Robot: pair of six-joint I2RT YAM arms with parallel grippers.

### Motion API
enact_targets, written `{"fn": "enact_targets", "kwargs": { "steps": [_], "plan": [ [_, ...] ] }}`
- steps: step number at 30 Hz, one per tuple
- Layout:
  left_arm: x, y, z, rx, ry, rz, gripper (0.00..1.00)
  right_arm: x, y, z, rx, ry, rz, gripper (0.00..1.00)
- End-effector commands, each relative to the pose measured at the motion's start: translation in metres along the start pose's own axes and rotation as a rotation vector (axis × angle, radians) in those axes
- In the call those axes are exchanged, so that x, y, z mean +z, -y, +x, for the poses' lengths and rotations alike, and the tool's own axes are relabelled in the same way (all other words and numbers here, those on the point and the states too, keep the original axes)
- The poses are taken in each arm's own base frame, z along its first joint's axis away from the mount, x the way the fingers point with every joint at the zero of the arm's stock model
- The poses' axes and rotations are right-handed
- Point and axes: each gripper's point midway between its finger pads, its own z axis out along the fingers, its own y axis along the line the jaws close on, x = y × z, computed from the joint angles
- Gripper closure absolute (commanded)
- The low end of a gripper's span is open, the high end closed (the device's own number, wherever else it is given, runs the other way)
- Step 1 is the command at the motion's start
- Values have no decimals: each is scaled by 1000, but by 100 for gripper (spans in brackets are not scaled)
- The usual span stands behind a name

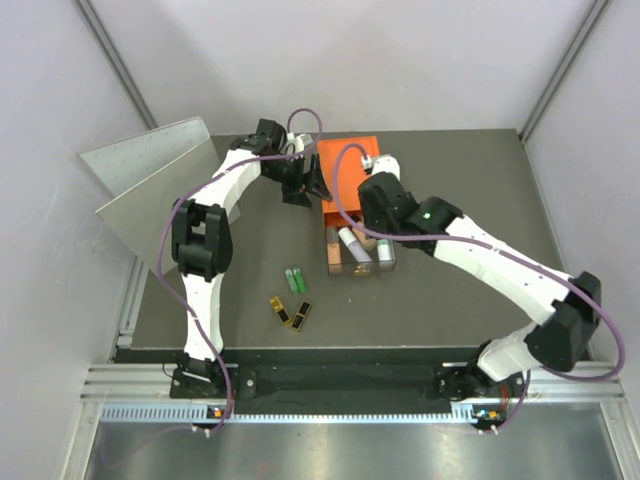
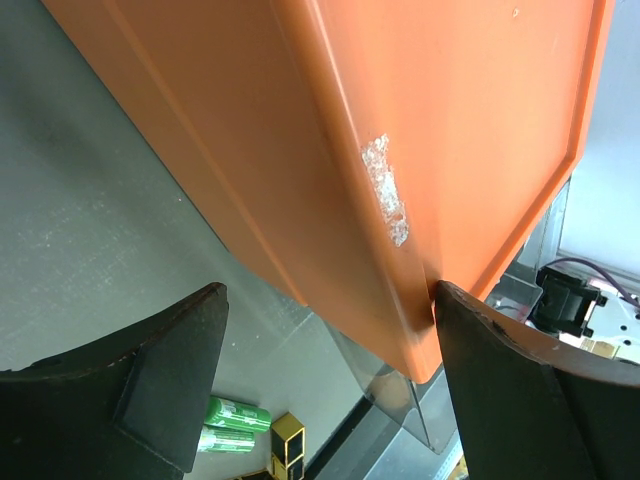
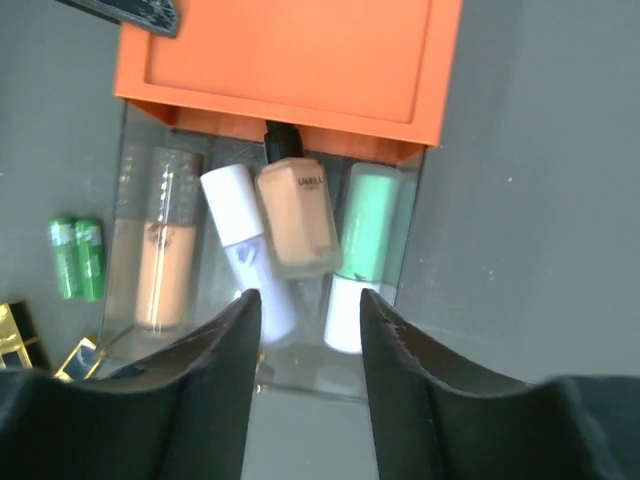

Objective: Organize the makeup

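Observation:
The makeup is split between two spots. In the clear drawer (image 3: pixel 410 230) pulled out of the orange box (image 3: pixel 290 60) lie an orange stick (image 3: pixel 160 250), a white stick (image 3: pixel 240 230), a peach bottle with a black cap (image 3: pixel 300 215) and a green stick (image 3: pixel 368 225). Two green tubes (image 1: pixel 295 279) and two black-gold cases (image 1: pixel 293 314) lie on the table. My right gripper (image 3: pixel 305 310) is closing over the drawer's front end, holding nothing. My left gripper (image 2: pixel 328 290) is open around the orange box's (image 2: pixel 400 150) corner, its right finger (image 2: pixel 470 340) touching the box.
A grey metal panel (image 1: pixel 150 185) leans at the back left of the dark table (image 1: pixel 470 180). White walls close in the sides and back. The green tubes (image 2: pixel 235 425) and one black-gold case (image 2: pixel 287 440) show below the left gripper.

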Motion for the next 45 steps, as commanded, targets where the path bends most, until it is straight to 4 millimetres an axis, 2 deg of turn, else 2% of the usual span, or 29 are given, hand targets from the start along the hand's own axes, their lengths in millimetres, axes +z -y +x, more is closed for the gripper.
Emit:
{"fn": "enact_targets", "kwargs": {
  "steps": [1,3,4,7,13,18,21,25,33,41,45],
  "plan": [
    [15,-70,7,-7,-24,-231,13,-33,-4,-5,66,35,-80,71],
    [15,-69,7,-7,-24,-230,13,-38,-4,8,68,20,-94,80],
    [15,-69,7,-7,-24,-228,13,-41,-9,14,71,11,-116,89],
    [15,-68,6,-9,-23,-225,13,-45,-13,36,77,-19,-135,100],
    [17,-70,9,-20,-36,-221,13,-45,-27,75,73,-51,-174,100],
    [16,-69,9,-16,-39,-223,13,-45,-46,95,43,-69,-210,100],
    [16,-69,9,-17,-44,-224,13,-38,-53,107,22,-78,-206,100],
    [14,-69,9,-11,-45,-228,13,-17,-46,124,-14,-79,-123,100],
    [13,-69,10,-4,-55,-236,13,7,-30,113,-49,13,31,100],
    [12,-70,11,-6,-58,-238,13,24,-27,96,-59,85,144,100],
    [12,-70,12,-9,-62,-238,13,26,-26,81,-54,120,186,100]
  ]
}}
